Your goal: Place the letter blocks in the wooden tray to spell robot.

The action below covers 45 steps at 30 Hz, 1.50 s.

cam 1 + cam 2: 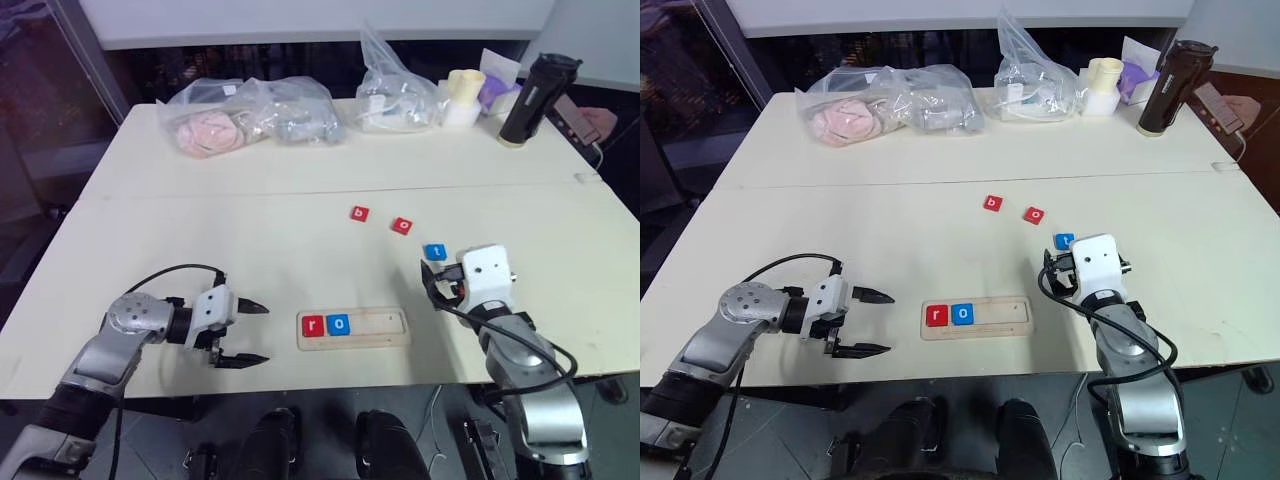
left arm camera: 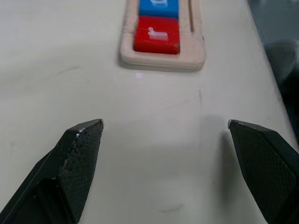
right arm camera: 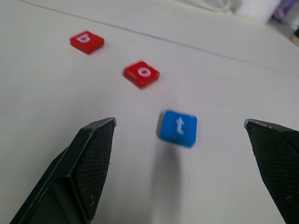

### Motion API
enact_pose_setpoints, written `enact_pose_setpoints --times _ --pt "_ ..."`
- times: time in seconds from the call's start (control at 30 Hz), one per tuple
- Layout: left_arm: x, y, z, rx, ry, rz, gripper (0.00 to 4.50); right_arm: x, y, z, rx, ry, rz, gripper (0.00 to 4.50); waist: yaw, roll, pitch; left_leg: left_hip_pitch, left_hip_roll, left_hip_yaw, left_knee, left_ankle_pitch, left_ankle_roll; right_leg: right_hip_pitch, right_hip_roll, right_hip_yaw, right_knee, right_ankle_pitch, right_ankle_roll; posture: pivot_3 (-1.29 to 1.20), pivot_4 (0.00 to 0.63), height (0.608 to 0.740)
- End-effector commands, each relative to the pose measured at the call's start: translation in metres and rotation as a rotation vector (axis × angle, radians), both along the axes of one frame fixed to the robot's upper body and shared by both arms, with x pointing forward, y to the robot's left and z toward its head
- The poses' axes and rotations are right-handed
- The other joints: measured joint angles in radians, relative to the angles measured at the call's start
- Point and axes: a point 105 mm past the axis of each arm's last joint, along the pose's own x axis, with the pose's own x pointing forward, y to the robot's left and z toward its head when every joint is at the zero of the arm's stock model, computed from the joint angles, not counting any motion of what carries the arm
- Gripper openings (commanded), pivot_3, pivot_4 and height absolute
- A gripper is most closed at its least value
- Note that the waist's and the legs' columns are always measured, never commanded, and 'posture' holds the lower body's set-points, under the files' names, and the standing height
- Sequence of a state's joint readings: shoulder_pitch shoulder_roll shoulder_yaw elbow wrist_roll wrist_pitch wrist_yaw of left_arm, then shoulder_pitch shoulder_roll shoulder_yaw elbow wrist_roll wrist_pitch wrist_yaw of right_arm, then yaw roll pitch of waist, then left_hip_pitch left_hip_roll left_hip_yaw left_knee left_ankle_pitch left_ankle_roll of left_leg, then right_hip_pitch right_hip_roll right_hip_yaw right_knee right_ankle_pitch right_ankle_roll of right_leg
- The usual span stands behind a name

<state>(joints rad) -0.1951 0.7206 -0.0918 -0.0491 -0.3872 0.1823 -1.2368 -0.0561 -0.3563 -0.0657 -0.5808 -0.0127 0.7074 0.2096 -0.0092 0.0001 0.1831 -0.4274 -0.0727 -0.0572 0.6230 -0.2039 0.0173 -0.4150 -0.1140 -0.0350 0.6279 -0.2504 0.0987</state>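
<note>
Tiles [image 1: 327, 325]: r, o, b, o, t

Clutter along the table's [image 1: 250, 215] far edge

Three clear plastic bags [image 1: 255, 112] lie beside a cream cup [image 1: 465, 85], a purple item [image 1: 497, 93] and a dark bottle [image 1: 534, 97].

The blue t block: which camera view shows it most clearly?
The right wrist view: the blue t block lies large between the open right gripper's fingers, letter readable. Both eye views show it small, just beyond that gripper. The left wrist view shows the wooden tray instead.
</note>
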Motion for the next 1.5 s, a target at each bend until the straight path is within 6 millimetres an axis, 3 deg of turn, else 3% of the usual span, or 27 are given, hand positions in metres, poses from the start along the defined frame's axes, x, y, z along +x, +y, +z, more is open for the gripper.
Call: enact_pose_setpoints --times 0.03,0.27,0.5,0.67,1.1,1.43,1.5 --pt "0.009 -0.003 0.053 -0.189 -0.063 0.107 4.48 0.007 0.022 0.014 0.009 0.026 0.139 4.5 -0.001 -0.001 0.001 0.0 0.0 0.0 0.0 0.0 0.0 0.001 0.0 0.0 0.0 0.0 0.0 0.0 0.15 0.738" --pt "0.007 -0.005 0.082 -0.214 -0.159 0.154 4.48 0.054 0.058 0.04 0.054 0.074 0.185 4.5 -0.003 -0.002 0.001 0.001 0.0 0.0 0.0 0.001 -0.001 0.0 0.001 0.001 0.002 0.001 0.0 0.0 0.15 0.738" --pt "0.003 -0.014 0.084 -0.21 -0.174 0.144 4.48 0.11 0.084 0.029 0.204 0.193 -0.001 4.5 -0.001 -0.002 0.001 0.001 -0.002 0.0 -0.002 0.003 -0.004 -0.001 0.003 0.001 0.003 0.003 0.002 0.0 0.15 0.738" --pt "0.001 -0.014 0.081 -0.2 -0.179 0.158 4.48 0.134 0.096 0.021 0.28 0.247 -0.145 4.5 -0.007 -0.002 0.001 0.001 -0.003 0.0 -0.004 0.004 -0.006 -0.003 0.003 0.002 0.003 0.004 0.001 0.0 0.15 0.738" --pt "0.0 -0.013 0.078 -0.194 -0.189 0.194 4.48 0.156 0.136 0.006 0.306 0.279 -0.167 4.5 -0.027 -0.001 0.001 0.001 0.002 0.0 -0.011 0.009 -0.012 -0.008 0.01 0.004 0.006 0.007 -0.003 0.0 0.15 0.738" --pt "0.002 -0.013 0.078 -0.197 -0.205 0.227 4.48 0.158 0.13 -0.014 0.333 0.348 -0.247 4.5 -0.035 -0.001 0.001 0.002 0.003 0.0 -0.01 0.009 -0.013 -0.008 0.011 0.004 0.007 0.007 -0.004 0.0 0.15 0.738" --pt "0.002 -0.013 0.078 -0.197 -0.206 0.23 4.5 0.159 0.127 -0.015 0.338 0.345 -0.263 3.95 -0.034 -0.001 0.001 0.002 0.003 0.0 -0.01 0.01 -0.013 -0.008 0.011 0.004 0.007 0.007 -0.004 0.0 0.15 0.738"
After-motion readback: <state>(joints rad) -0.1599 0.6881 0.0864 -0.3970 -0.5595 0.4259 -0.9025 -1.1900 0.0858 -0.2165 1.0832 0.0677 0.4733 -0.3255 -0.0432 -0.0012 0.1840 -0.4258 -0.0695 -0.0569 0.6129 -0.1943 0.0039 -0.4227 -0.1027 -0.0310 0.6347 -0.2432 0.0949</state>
